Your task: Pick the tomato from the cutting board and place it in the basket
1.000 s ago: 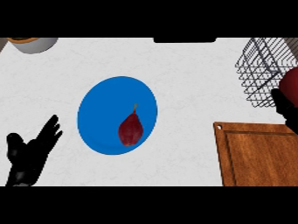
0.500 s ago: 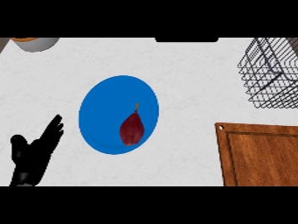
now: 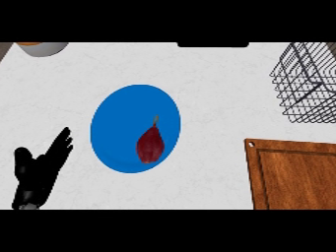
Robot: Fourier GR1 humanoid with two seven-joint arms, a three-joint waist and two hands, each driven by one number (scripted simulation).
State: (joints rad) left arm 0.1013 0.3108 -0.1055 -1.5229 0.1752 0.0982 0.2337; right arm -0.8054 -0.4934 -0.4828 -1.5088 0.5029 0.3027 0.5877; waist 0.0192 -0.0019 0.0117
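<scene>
Now | left hand point(image 3: 38, 170) open, resting | cutting board point(image 3: 305, 174) bare | basket point(image 3: 317, 84) upright

A white marbled counter point(image 3: 199, 69) spans the view, evenly lit.

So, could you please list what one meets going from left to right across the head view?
Left hand → blue plate → dark red vegetable lying on the plate → wooden cutting board; the wire basket stands behind it.

We see a plate point(image 3: 119, 142) at the counter's point(image 3: 214, 78) centre, a shallot point(image 3: 150, 143) on it; cutting board point(image 3: 305, 174) near right, basket point(image 3: 317, 81) behind it, left hand point(image 3: 38, 170) left of the plate.
</scene>
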